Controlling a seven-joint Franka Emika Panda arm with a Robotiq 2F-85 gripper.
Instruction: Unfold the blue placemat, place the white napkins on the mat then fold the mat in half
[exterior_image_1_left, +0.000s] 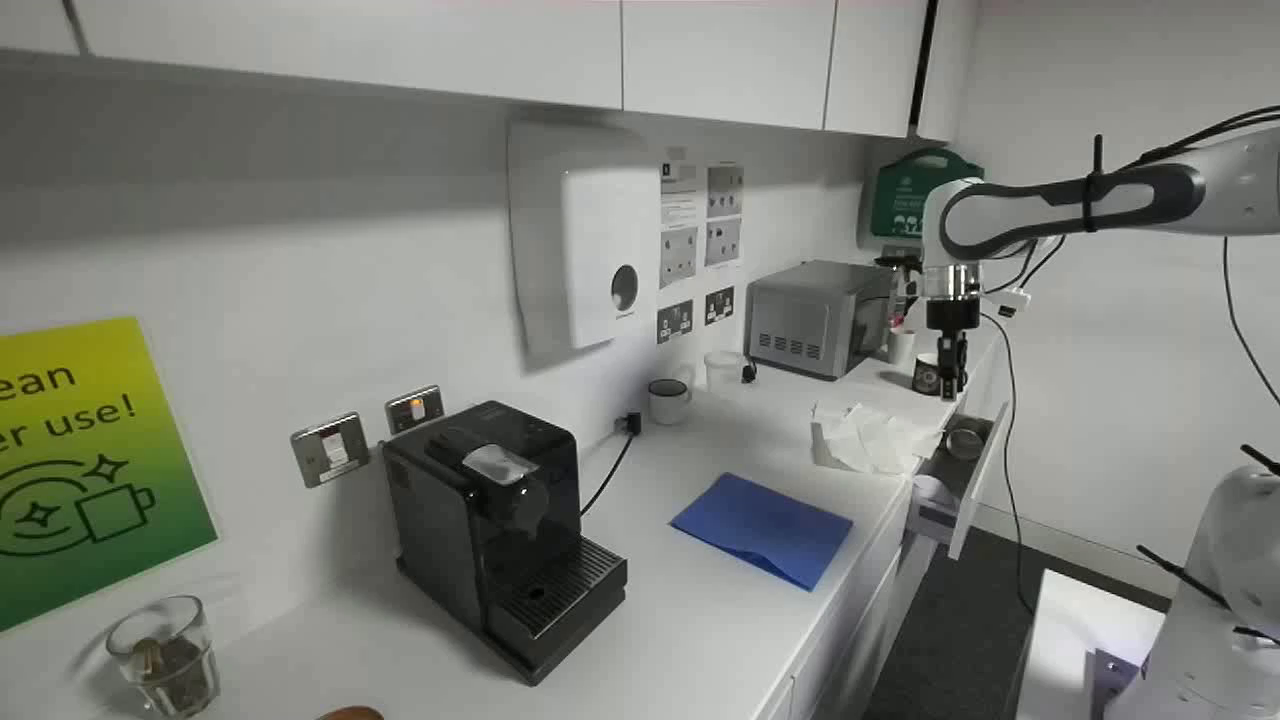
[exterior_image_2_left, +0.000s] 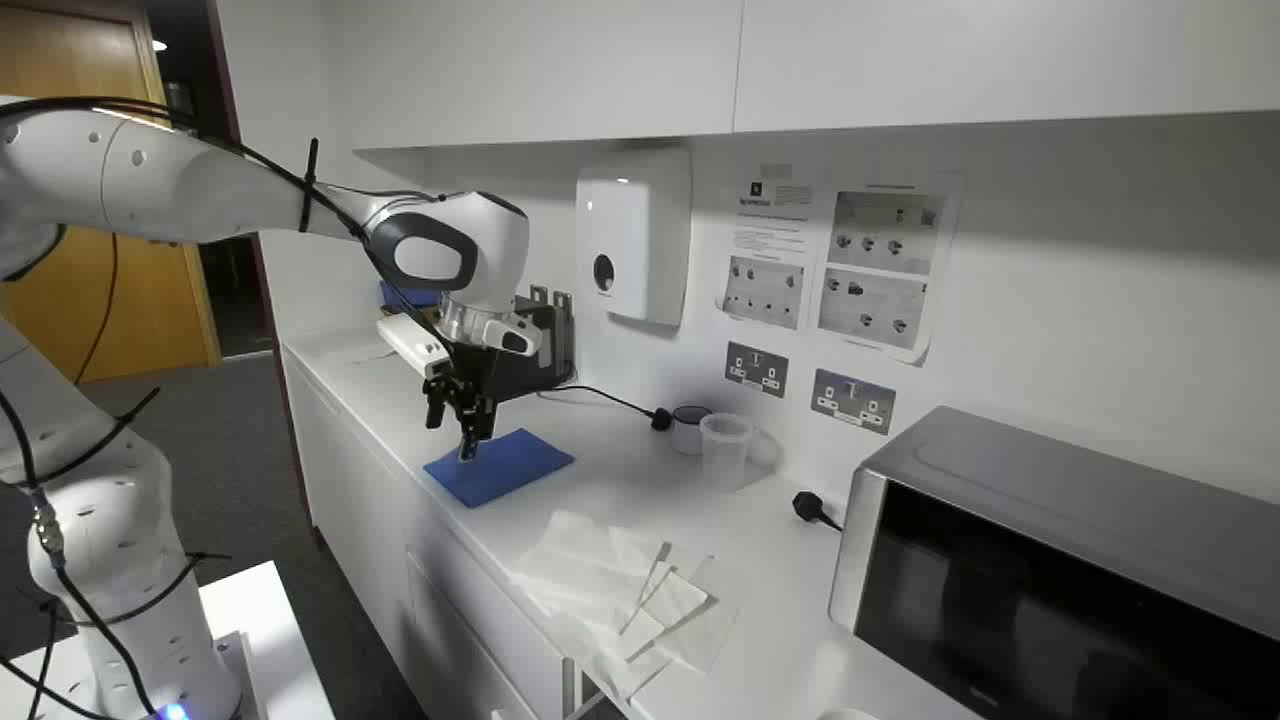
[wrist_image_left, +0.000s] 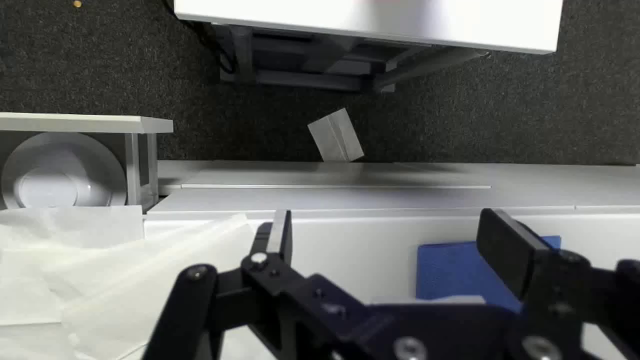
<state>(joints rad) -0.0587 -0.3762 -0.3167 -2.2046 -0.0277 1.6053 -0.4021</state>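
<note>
Close by the boxy black coffee machine (exterior_image_1_left: 480, 540), the rectangular blue placemat (exterior_image_1_left: 765, 528) is lying; farther off, rumpled white napkins (exterior_image_1_left: 872, 440) are sprawling and the gripper (wrist_image_left: 386, 215) is hanging, fingers spread.

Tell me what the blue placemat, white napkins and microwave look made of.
Blue placemat: perhaps cloth or felt, matte; no shine, and one edge bows softly.
White napkins: probably thin paper, matte; rumpled and creased.
Microwave: seemingly a metal casing, satin grey, judging by its soft sheen.
</note>
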